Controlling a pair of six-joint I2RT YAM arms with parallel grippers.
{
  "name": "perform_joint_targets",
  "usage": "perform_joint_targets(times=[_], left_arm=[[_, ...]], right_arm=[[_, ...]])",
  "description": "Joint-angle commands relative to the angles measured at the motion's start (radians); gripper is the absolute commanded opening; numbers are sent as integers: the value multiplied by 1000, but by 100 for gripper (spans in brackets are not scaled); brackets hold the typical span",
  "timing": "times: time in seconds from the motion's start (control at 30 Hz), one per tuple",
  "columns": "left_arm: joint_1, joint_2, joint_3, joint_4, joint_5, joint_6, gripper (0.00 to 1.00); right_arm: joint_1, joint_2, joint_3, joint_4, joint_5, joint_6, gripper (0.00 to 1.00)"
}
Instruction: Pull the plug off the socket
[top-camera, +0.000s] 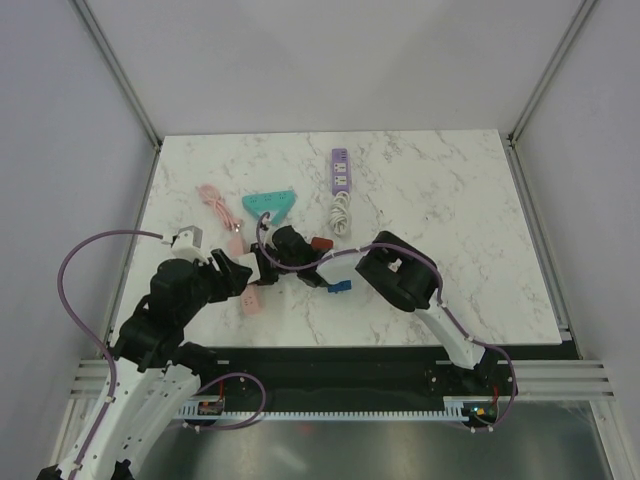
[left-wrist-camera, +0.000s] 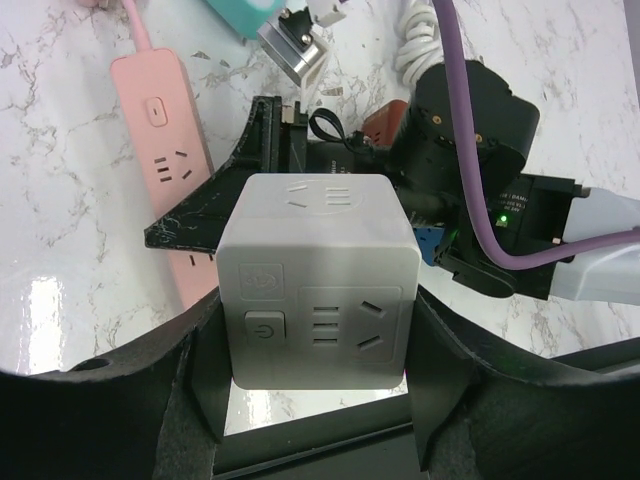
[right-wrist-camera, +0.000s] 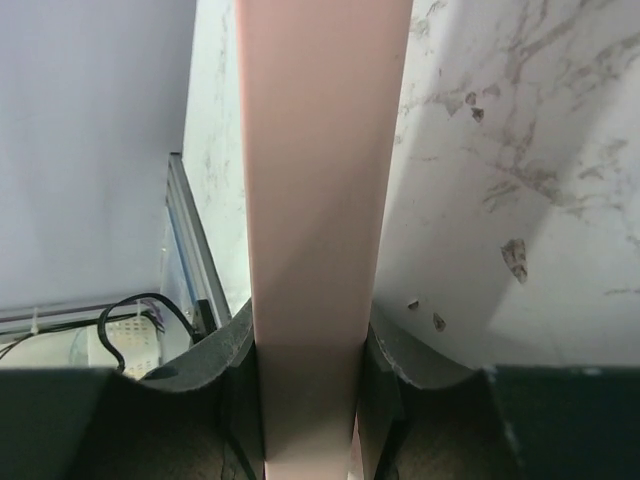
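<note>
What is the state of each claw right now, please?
Left claw: closed on the pale grey plastic cube adapter.
Right claw: closed on the flat pink plastic power strip.

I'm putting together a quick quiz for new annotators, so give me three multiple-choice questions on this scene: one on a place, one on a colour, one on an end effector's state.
1. Where does the purple power strip lie?
A) far side of the table
B) its near edge
C) its left corner

2. What colour is the thing the right end effector holds?
A) teal
B) white
C) pink

3. The left end effector is:
A) open and empty
B) shut on a white cube
C) shut on a cord

Answers: 1 A, the top view shows it near the far edge; 2 C, the pink power strip runs between its fingers; 3 B, its fingers flank the cube's sides.
</note>
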Motion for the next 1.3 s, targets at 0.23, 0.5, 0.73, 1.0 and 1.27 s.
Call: perform_joint_targets(times=[0.23,0.5,0.73,1.0,1.27], left_arm=[[-3,5,29,67,-2,16,2],[-3,-1,27,67,-2,14,2],[-3,22,23,77,27,22,2],[-4,48,21,87,44,23,2],[-7,145,17,122,219,42,2]], right_arm=[[1,71,250,-403,148,-210,27],[-11,165,490,-536,156,-213,48],[-41,81,472,-653,231,-298,76],[-76,-62,433,-796,332,-403,98],[-122,-339,213,-820,447,-449,98]])
